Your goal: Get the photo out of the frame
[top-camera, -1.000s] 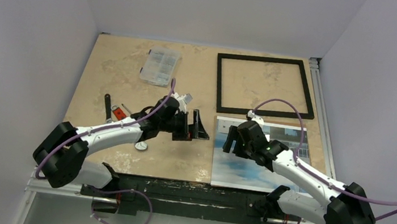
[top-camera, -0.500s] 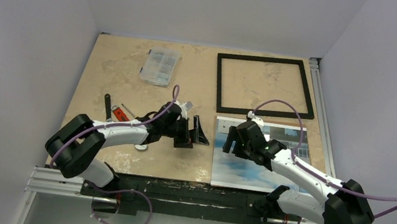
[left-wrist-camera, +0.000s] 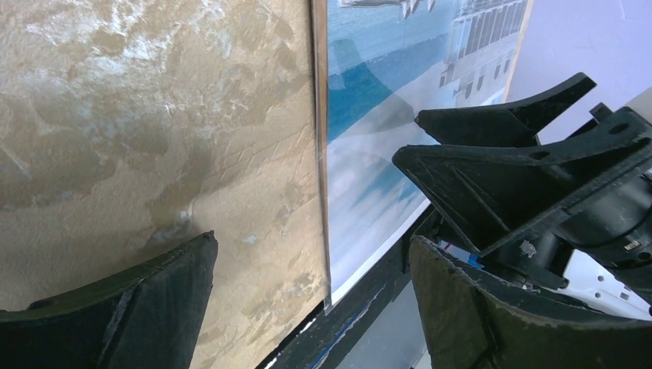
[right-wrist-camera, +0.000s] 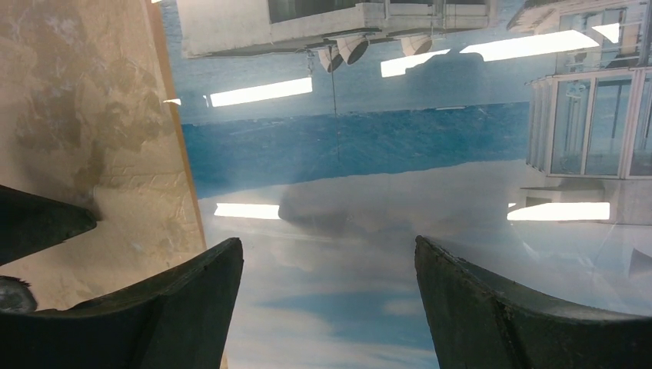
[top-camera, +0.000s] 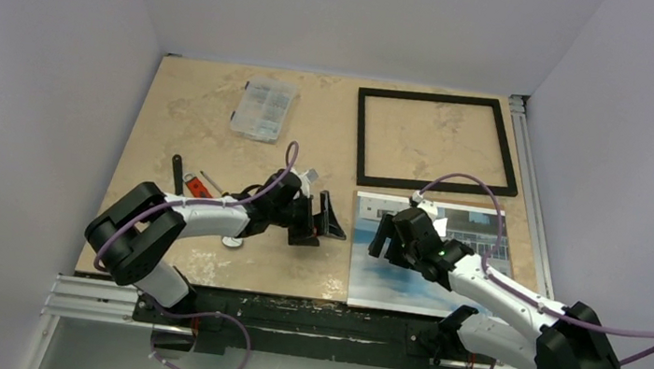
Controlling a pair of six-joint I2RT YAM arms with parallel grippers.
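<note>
**Photo** (top-camera: 391, 285): flat on the near right part of the bench (top-camera: 200, 112), picture side up and outside the frame. Its surface is glossy and mirrors the ceiling lights. The wrist views show a thin brown strip along its left edge; whether this is a board underneath cannot be told.

**Frame** (top-camera: 360, 137): a black, empty rectangle with bare bench showing through it. It lies flat just beyond the photo's far edge and does not overlap it.

**Right jaws** (top-camera: 383, 234): apart and holding nothing. They hang over the left part of the photo, which fills the gap between them in the right wrist view (right-wrist-camera: 329, 246). This is the nearer arm, already above the print.

**Left jaws** (top-camera: 324, 217): apart and empty, over bare bench just left of the photo. They point right, at its left edge. In the left wrist view (left-wrist-camera: 311, 246) that edge runs straight down the middle of the gap, from near to far.

**Key relation**: the photo's left edge lies between the two pairs of jaws, so any lift likely starts at that edge.

**Other items**: a clear plastic box (top-camera: 264, 109) sits at the far left and small tools (top-camera: 196, 185) at the left, both well apart from the photo.
</note>
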